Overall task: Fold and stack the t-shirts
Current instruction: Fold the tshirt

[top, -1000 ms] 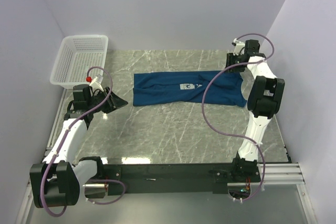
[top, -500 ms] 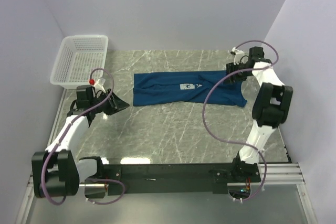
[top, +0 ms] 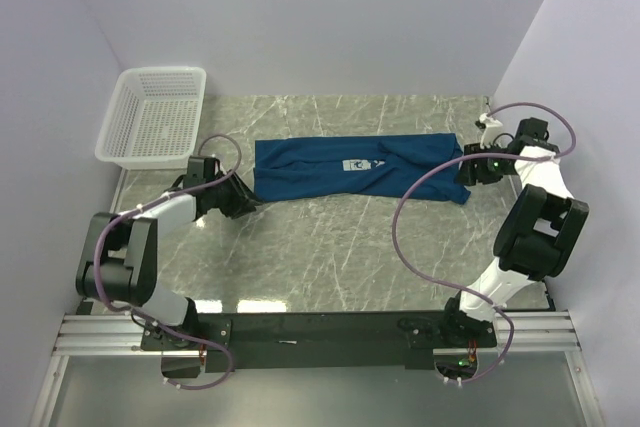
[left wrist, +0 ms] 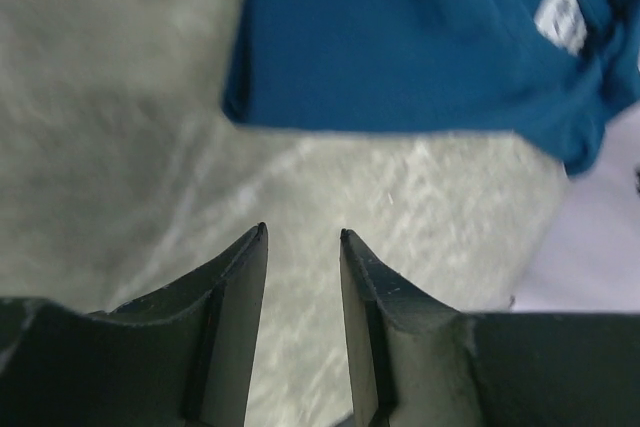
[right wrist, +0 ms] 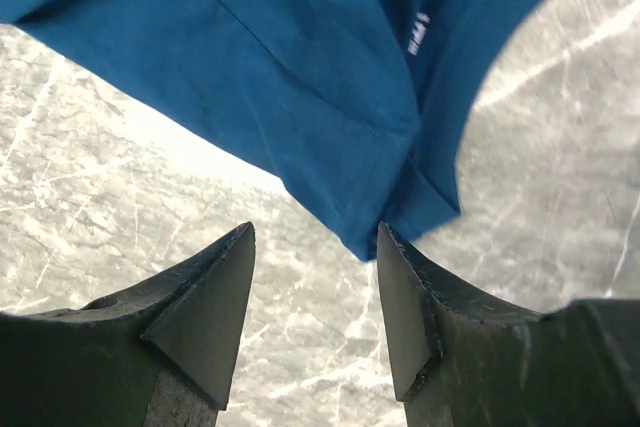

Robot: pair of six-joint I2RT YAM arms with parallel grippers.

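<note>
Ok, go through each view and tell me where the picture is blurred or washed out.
Top external: washed out in small patches at the table's front edge, otherwise sharp, t-shirt and basket crisp. Left wrist: table smeared and soft at the left, the shirt's edge soft too, left gripper clearer. Right wrist: cloth and marble veins in focus, a bright glare patch on the table by the hem, right gripper dark.
</note>
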